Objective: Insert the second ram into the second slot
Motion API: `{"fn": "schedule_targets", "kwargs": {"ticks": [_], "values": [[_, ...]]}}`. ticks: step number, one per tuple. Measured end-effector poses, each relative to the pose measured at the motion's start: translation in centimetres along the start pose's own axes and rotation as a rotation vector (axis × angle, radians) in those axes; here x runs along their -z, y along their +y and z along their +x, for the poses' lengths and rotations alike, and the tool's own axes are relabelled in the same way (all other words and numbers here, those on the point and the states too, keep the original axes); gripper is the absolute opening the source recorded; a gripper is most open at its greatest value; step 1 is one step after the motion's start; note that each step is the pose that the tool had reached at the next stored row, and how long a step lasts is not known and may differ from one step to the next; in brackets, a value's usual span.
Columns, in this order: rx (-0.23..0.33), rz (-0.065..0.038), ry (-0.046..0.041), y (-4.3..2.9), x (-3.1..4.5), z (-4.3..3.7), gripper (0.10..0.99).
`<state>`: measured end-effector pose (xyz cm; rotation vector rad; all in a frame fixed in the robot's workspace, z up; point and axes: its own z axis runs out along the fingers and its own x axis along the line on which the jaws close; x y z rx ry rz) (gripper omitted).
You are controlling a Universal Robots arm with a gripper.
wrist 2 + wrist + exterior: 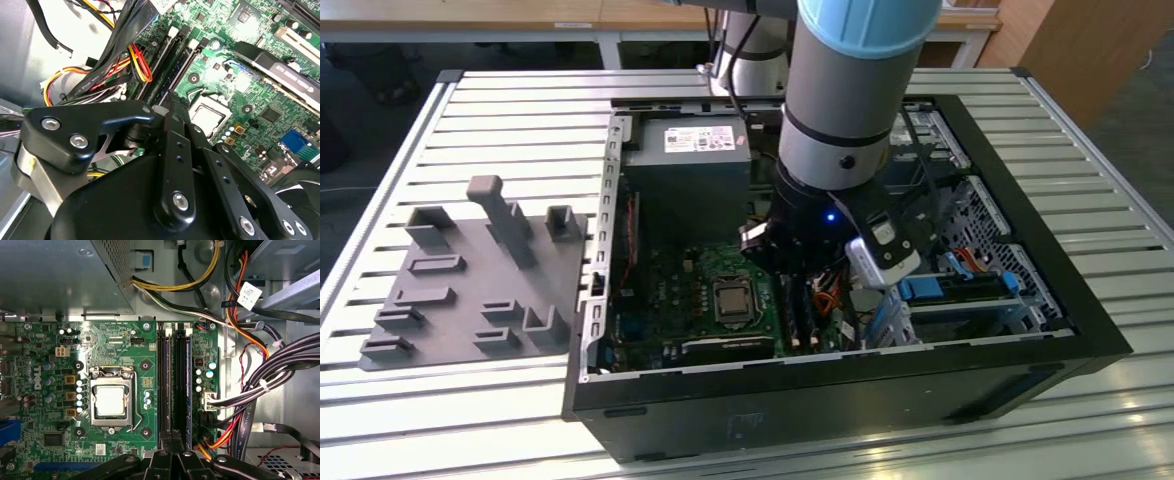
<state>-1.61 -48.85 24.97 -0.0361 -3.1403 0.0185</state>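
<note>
A: Slatted metal tabletop (480, 110), open computer case (1067, 330) on it. How do the jaws stand?

B: Closed together, low over the memory slots (175, 385) beside the processor socket (110, 400). I judge they are pressing on the second ram (188, 385), which sits in a slot, on the side nearer the socket.

A: Doing it well?

B: Press straight down, evenly, clear of the cable bundle (260, 390) beyond the slots.
</note>
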Motion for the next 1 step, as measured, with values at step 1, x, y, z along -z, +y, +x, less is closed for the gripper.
{"fn": "schedule_targets", "kwargs": {"ticks": [1], "values": [[0.0,0.0,0.0,0.0,0.0,0.0,0.106]]}}
